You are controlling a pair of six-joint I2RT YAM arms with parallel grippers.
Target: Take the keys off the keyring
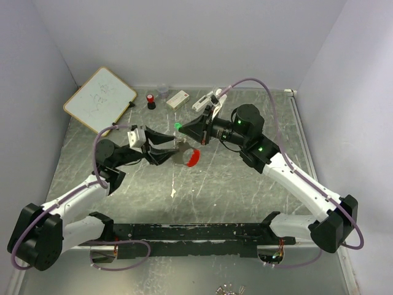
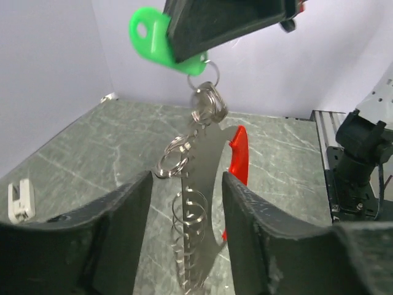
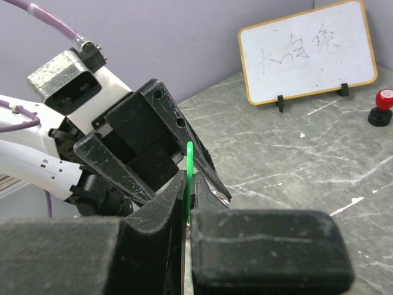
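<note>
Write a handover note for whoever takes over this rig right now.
Right gripper: shut on the green key, holding it above the table.
Left gripper: open, jaws either side of the hanging keyring, not gripping it.
Red key hangs below, by the rings.
Done: keyring is off the table.
To do: both keys look attached; work them off.

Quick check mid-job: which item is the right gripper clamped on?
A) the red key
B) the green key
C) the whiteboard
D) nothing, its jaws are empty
B: the green key sits pinched between the fingers of the right gripper, while the red key hangs below it on the keyring.
</note>
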